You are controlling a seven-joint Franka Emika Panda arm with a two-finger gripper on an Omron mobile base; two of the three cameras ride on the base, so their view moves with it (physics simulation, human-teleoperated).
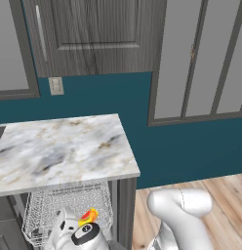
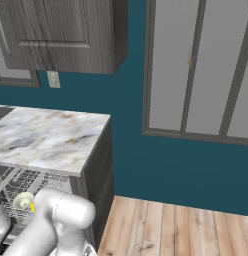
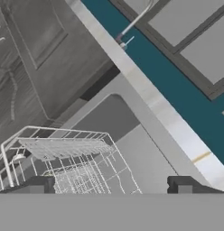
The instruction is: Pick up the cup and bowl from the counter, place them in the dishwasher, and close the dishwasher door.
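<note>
hand view: gripper (image 3: 109,187) hangs with fingers spread wide and empty (nothing between them), just above the white rack (image 3: 64,153) of the dishwasher (image 3: 132,149); the cup (image 1: 89,216) sits in that rack.

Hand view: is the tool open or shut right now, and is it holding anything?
Tool: open, holding nothing; its two dark fingertips stand wide apart above the white wire basket rack.

1 cup (image 1: 89,216) (yellow), 1 counter (image 1: 59,146).
</note>
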